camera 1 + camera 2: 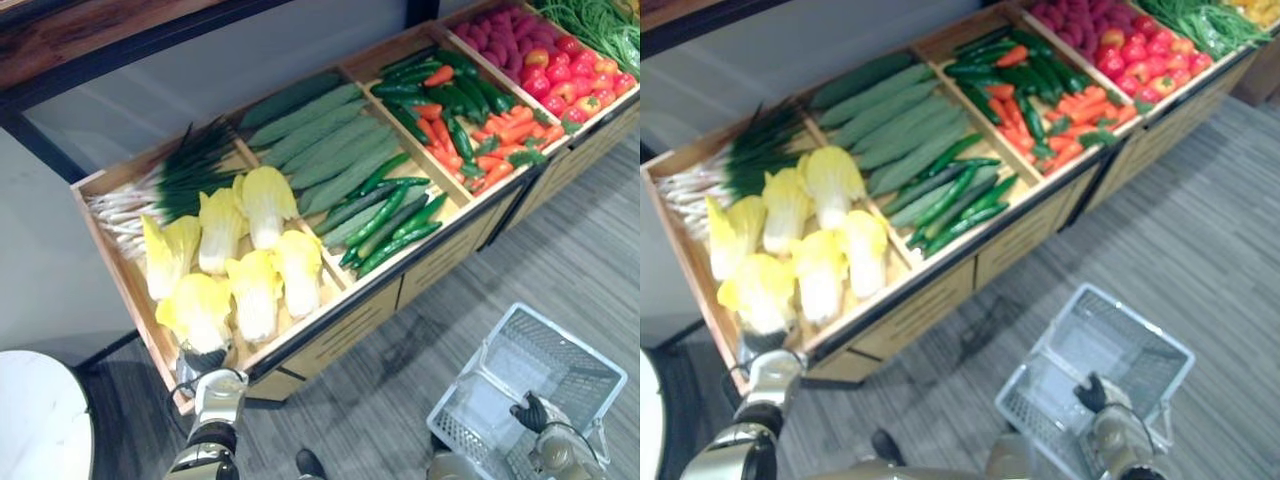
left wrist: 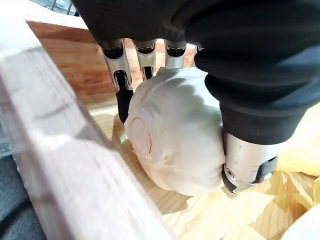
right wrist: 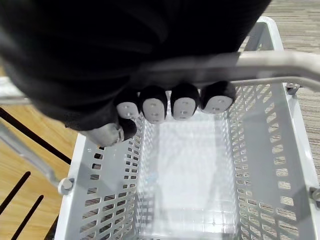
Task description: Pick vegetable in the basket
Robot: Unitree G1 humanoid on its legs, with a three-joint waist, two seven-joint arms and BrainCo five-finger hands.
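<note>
Several yellow napa cabbages (image 1: 250,250) lie in the left compartment of a wooden display shelf (image 1: 330,325). My left hand (image 1: 215,395) reaches over the shelf's front rim (image 2: 65,150) and is shut on the pale stem end of the nearest cabbage (image 2: 175,135), its fingers (image 2: 120,75) over the top and the thumb on the other side. That cabbage (image 1: 195,310) rests on the shelf floor. My right hand (image 1: 535,415) is curled round the handle (image 3: 270,62) of a white plastic basket (image 1: 530,375), which hangs over the floor with nothing inside.
Green onions (image 1: 170,180) lie behind the cabbages. Long pale gourds (image 1: 320,140) and dark cucumbers (image 1: 390,215) fill the compartment beside them. Carrots with peppers (image 1: 480,140), tomatoes (image 1: 570,80) and green beans (image 1: 600,25) follow to the right. A white round table (image 1: 35,420) stands at lower left.
</note>
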